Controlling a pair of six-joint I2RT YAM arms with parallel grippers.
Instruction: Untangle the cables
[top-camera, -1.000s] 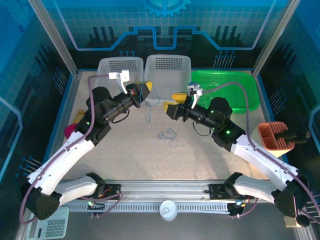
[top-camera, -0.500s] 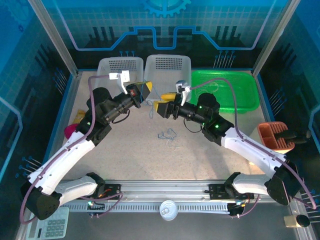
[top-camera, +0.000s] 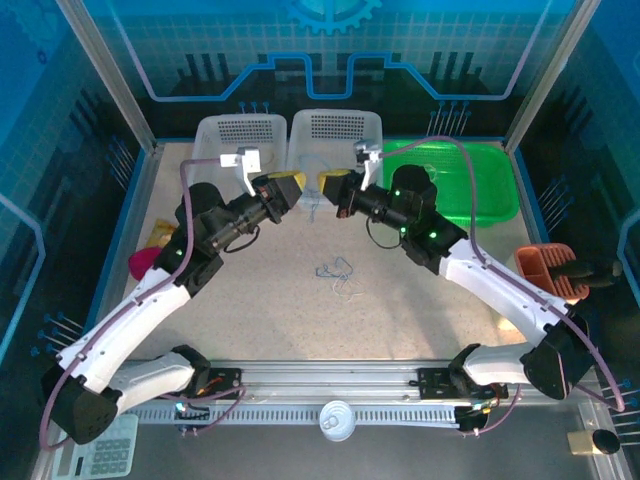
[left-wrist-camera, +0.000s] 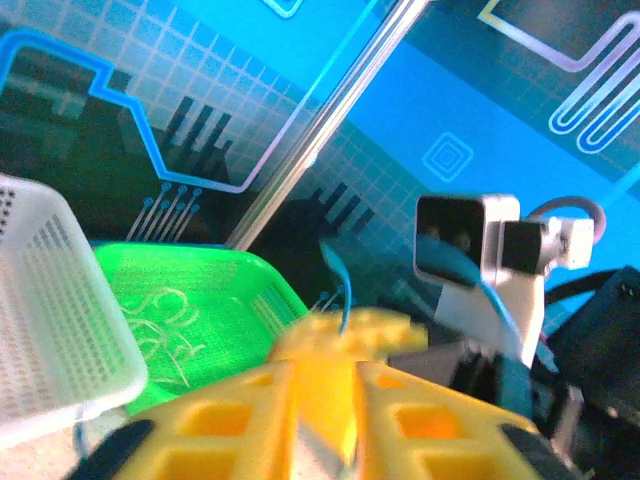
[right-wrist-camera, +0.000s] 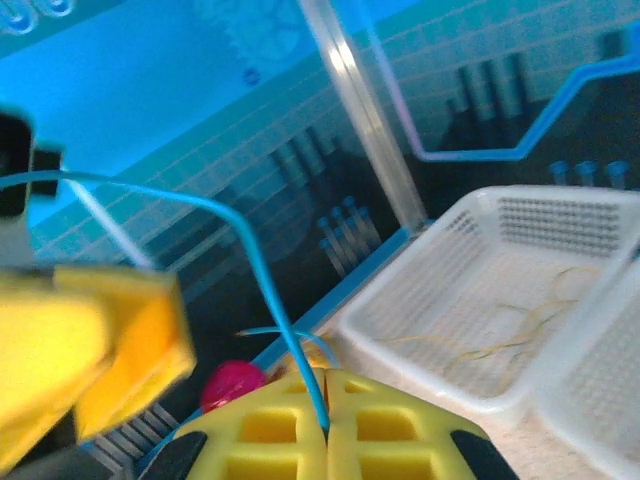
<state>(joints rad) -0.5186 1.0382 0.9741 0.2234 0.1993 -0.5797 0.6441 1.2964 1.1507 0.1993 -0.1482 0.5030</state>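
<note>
Over the speckled beige table (top-camera: 250, 300), the yellow-fingered left gripper (left-wrist-camera: 322, 420) is blurred in its wrist view; a narrow gap shows between its fingers, with nothing clearly in it. The yellow-fingered right gripper (right-wrist-camera: 327, 405) is clamped on a thin blue cable (right-wrist-camera: 268, 280), which rises from the seam and arcs leftward. From above that strand is barely visible. A small tangle of loose cables (top-camera: 338, 272) lies mid-table, nearer the arm bases

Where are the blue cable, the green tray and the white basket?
blue cable (right-wrist-camera: 285, 330), right wrist view, on its slanting middle stretch.
green tray (top-camera: 485, 185), top view, on its bare floor.
white basket (right-wrist-camera: 560, 215), right wrist view, on its holed back wall.
</note>
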